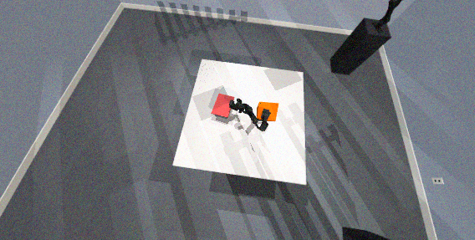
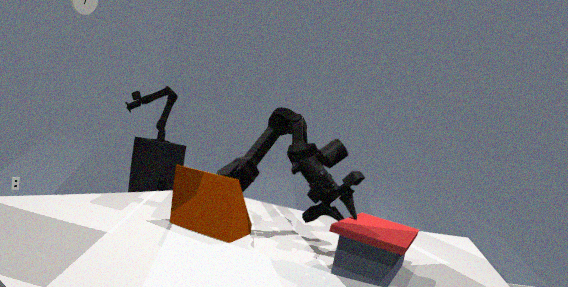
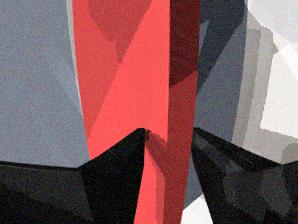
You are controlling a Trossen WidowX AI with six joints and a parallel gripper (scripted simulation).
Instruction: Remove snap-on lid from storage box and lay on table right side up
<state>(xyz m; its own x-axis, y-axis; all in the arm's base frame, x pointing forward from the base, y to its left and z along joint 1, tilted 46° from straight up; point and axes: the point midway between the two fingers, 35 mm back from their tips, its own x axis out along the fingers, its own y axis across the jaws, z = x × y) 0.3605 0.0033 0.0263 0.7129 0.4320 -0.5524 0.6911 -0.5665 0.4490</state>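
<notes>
The red lid (image 1: 222,105) (image 2: 382,232) (image 3: 125,85) lies on top of the blue-grey storage box (image 2: 367,264) (image 3: 222,100), top side up. The box stands on the white table (image 1: 196,152) (image 2: 125,257). My gripper (image 1: 231,104) (image 2: 349,219) (image 3: 167,135) is shut on the rim of the lid at the side nearest the arm, with one finger over the top and the other at the rim's outer side. I cannot tell whether that edge stands slightly raised from the box. The far side of the box is hidden.
An orange wedge-shaped block (image 1: 272,109) (image 2: 210,207) stands on the table beside the arm's base. A second black arm stands on a dark pedestal (image 1: 360,48) (image 2: 155,167) beyond the table.
</notes>
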